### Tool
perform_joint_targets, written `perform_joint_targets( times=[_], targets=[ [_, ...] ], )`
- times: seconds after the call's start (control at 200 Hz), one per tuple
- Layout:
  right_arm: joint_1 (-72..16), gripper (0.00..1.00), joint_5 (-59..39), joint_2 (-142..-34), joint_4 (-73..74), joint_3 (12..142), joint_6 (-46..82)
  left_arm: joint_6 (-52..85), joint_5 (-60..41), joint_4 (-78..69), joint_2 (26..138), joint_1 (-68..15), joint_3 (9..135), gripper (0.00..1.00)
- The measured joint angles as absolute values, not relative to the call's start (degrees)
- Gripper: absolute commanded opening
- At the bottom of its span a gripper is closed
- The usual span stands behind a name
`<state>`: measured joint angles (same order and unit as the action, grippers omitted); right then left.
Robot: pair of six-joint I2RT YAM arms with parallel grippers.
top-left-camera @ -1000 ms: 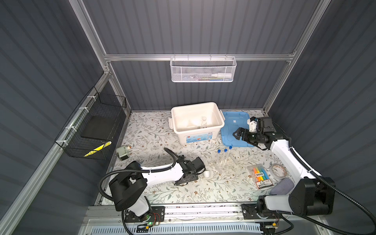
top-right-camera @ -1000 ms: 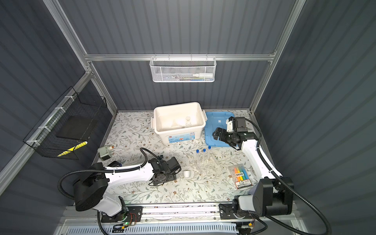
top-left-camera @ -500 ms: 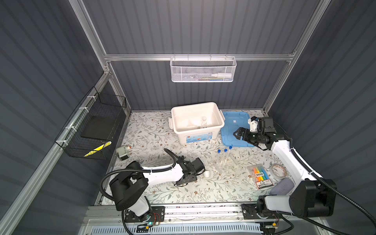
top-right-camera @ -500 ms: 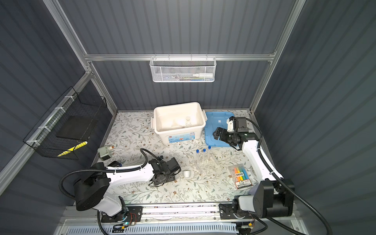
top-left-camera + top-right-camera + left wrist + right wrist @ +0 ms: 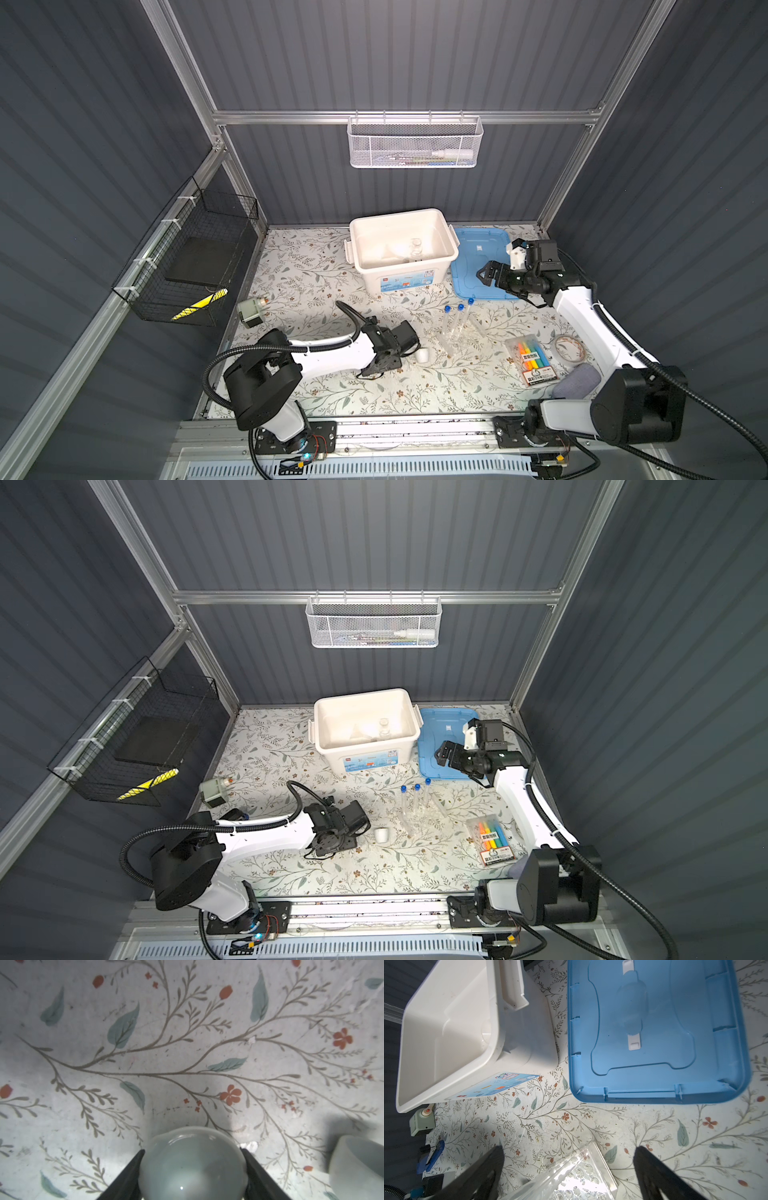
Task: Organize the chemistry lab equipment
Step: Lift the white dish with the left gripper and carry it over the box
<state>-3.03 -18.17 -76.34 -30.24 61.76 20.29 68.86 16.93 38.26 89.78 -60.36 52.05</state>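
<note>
— Where does the left gripper [image 5: 192, 1149] stand?
— Its fingers [image 5: 128, 1178] are clamped on both sides of the white mortar bowl [image 5: 192, 1167]. The small white cup [image 5: 357, 1163] sits just beside one finger, not touching it.
— And the right gripper [image 5: 569, 1148]?
— Its jaws are wide apart above the clear rack [image 5: 571, 1178]. The blue lid [image 5: 654, 1022] and the white bin [image 5: 446, 1076] lie ahead of it.

Bin label [image 5: 494, 1085] text unreadable
</note>
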Motion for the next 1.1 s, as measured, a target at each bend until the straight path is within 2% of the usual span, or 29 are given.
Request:
perform_joint_targets(
  times=[0.25, 0.505, 0.845, 1.101],
  targets=[
    [-2.98, 0.99, -18.2, -76.34, -30.04, 61.76, 20.32, 65.82, 20.45, 43.33, 89.78, -60.34, 61.34, 0.65],
    [-2.98, 0.99, -21.65, -76.34, -28.21, 61.76, 20.49, 58.02, 24.03, 49.08, 89.78, -58.11, 76.99, 0.64],
    [-2.98, 0.99, -25.34, -77.17, -24.56, 61.95, 21.23, 42.46, 22.11, 50.37, 92.53, -44.82, 95.31, 0.62],
    [-2.98, 0.99, -25.71, -77.84, -23.44, 61.95, 23.18, 31.05, 13.39, 50.3, 106.08, -34.17, 111.07, 0.61]
  ],
)
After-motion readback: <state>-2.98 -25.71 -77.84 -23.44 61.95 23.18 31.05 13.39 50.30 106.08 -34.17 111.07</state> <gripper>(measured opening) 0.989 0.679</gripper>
